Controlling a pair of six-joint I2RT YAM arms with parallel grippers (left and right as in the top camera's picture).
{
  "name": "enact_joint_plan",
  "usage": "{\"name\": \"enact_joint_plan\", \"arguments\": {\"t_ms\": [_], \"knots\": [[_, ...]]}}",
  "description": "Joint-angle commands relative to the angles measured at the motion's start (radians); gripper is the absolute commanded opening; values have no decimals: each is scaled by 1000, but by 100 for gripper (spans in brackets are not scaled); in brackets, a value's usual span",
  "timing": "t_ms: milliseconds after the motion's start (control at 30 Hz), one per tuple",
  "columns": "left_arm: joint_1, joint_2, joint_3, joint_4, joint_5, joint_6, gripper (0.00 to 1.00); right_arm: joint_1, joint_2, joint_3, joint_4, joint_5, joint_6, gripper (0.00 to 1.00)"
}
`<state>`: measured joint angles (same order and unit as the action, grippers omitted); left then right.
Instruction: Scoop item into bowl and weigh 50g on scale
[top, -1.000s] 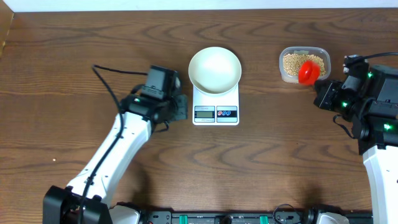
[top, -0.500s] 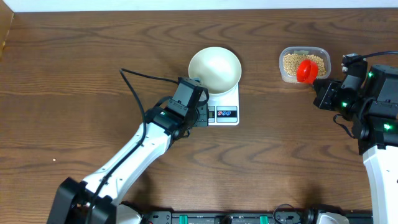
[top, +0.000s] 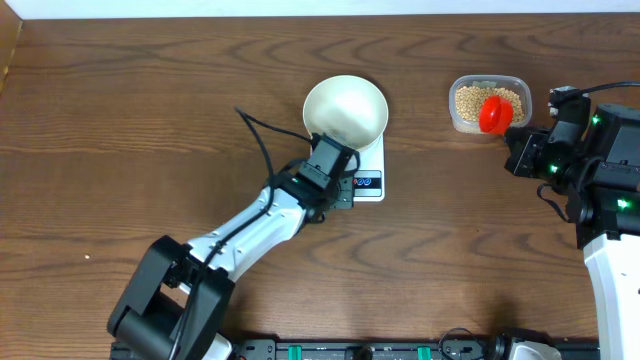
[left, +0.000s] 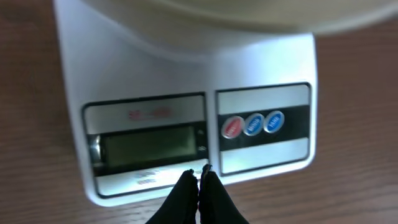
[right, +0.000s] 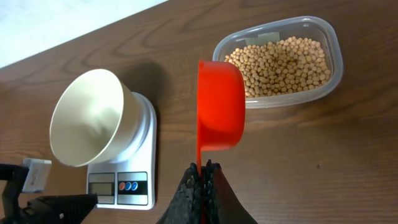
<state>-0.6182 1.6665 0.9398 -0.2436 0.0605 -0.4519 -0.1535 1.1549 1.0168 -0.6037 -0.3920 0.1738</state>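
Note:
The white bowl (top: 345, 110) stands empty on the white scale (top: 372, 165). My left gripper (top: 345, 190) is shut and empty. Its tips (left: 200, 174) hang over the front strip of the scale (left: 186, 68), between the grey display (left: 149, 143) and the red button (left: 232, 126); I cannot tell whether they touch. My right gripper (right: 203, 167) is shut on the handle of a red scoop (right: 221, 106), which is tipped on its side and empty, above the table next to the tub. The beans (right: 283, 62) fill the clear tub (top: 487, 98).
The tub (right: 333, 56) sits at the back right, right of the bowl (right: 90, 118) and scale (right: 140, 180). The left arm reaches in from the lower left across the table. A black cable loops off its wrist (top: 255, 125).
The left arm has swung right, from beside the scale's left edge to over its display. The right gripper and scoop have hardly moved.

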Motion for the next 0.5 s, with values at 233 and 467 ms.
{"name": "enact_joint_plan", "arguments": {"t_ms": [233, 467], "knots": [[-26, 79, -3, 103, -16, -2, 7, -5, -1, 17, -35, 5, -42, 1], [-67, 96, -3, 145, -17, 45, 7, -5, -1, 17, -43, 5, -56, 1]]}}
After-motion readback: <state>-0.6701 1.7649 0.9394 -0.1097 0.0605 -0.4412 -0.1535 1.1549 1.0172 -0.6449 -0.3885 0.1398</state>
